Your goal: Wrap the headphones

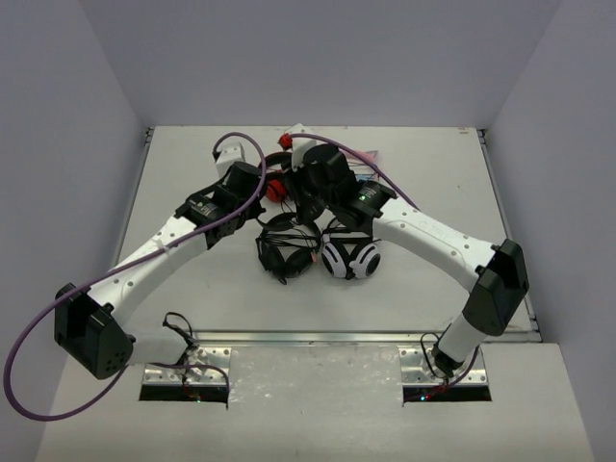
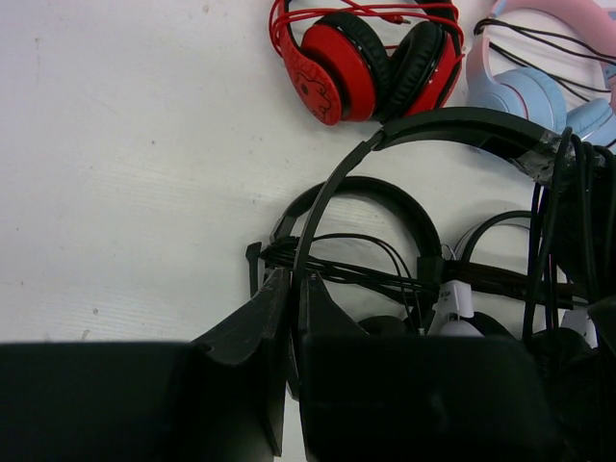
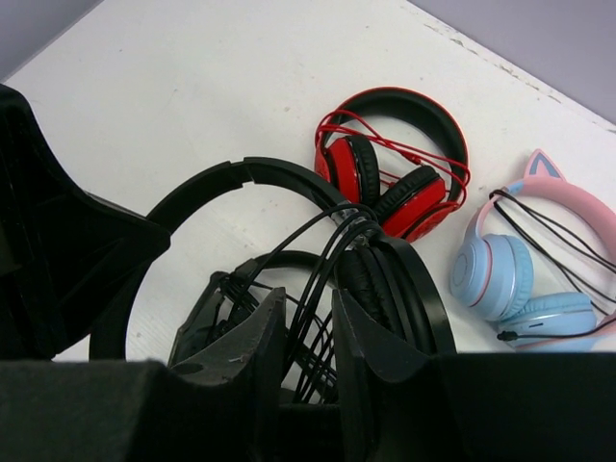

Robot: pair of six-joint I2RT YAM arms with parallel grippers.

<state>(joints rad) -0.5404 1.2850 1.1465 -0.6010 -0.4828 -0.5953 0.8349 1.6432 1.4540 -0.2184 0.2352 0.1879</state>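
The black headphones hang above the table between my two grippers. The flat black headband arcs across the right wrist view, with one padded cup by my right finger. My left gripper is shut on the middle of the headband's arc. My right gripper has its jaws narrowly apart, with several strands of the thin black cable running between them. The cable loops over the headband. In the top view both grippers meet at the table's middle.
Another black pair with its cable wound round it lies below the grippers, next to a white-and-black pair. A red-and-black pair and a pink-and-blue cat-ear pair lie beyond. Walls enclose the table.
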